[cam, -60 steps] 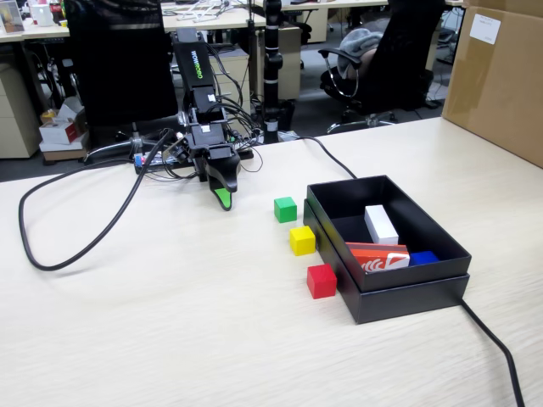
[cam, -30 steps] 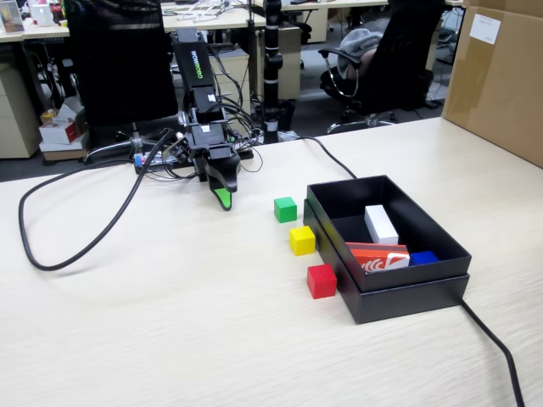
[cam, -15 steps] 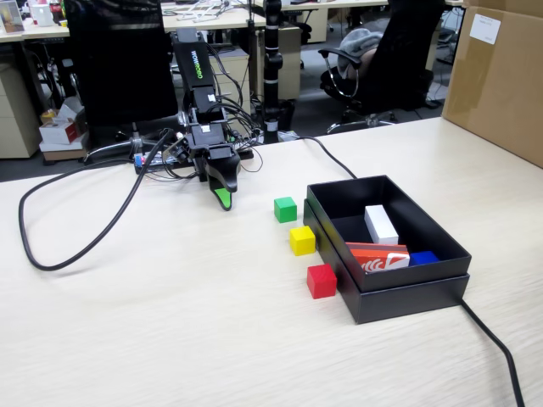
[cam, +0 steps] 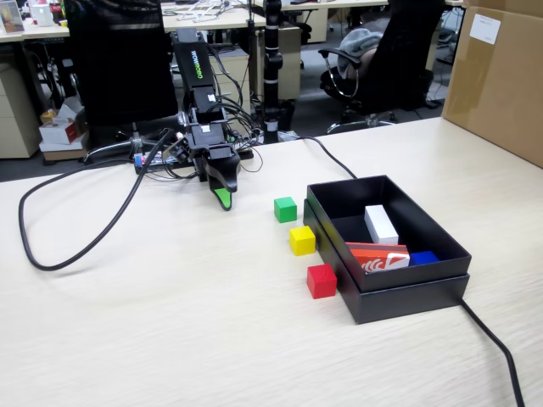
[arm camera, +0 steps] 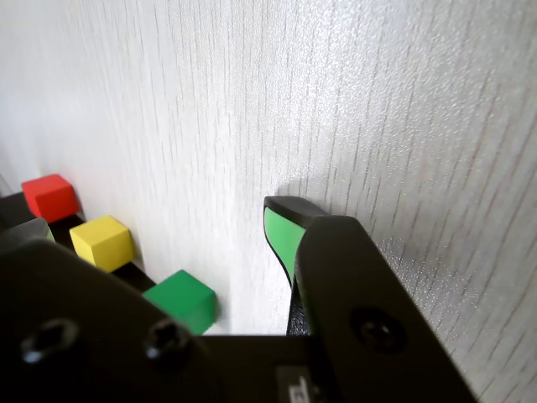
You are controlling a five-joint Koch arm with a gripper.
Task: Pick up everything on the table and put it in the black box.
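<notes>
Nothing's budged over the last couple seconds: the gripper (cam: 222, 200) is parked tip-down on the table (cam: 170, 322), can't tell its jaws, and the green cube (cam: 285, 209), yellow cube (cam: 301, 240) and red cube (cam: 321, 281) sit just outside the black box (cam: 424, 284), so no pickup yet.

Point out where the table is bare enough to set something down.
Widest free patch on the table: the near left area, between the black cable loop and the red cube. Crowded: the cubes' row along the black box, and the cables behind the gripper.
</notes>
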